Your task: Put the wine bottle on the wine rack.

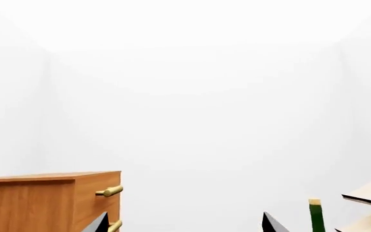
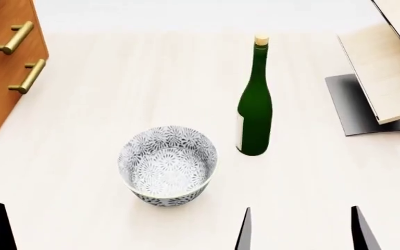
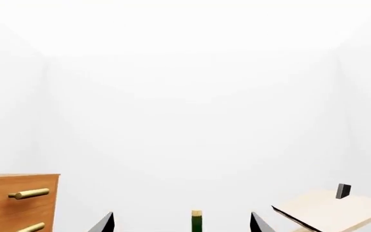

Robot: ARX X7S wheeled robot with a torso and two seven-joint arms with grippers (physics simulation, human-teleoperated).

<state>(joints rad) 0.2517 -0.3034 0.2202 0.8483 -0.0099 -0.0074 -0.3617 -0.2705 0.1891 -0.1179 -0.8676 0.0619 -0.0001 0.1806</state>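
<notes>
The wine bottle [image 2: 254, 112] stands upright on the pale table, dark green with a tan cork and a pale label. The wine rack [image 2: 387, 73], tilted light wood boards on a grey base, stands to its right at the table's far right. My right gripper [image 2: 304, 234] is open and empty at the near edge, short of the bottle. In the right wrist view the bottle's corked neck [image 3: 196, 221] shows between the spread fingers of the right gripper [image 3: 180, 227], with the rack [image 3: 334, 210] beside it. My left gripper [image 1: 185, 226] is open and empty; only one fingertip [image 2: 2, 229] shows in the head view.
A blue-and-white patterned bowl [image 2: 167, 165] sits near the front, left of the bottle. A brown wooden drawer cabinet [image 2: 5, 62] with brass handles stands at the far left. In the left wrist view the bottle neck [image 1: 316, 217] lies outside the fingers.
</notes>
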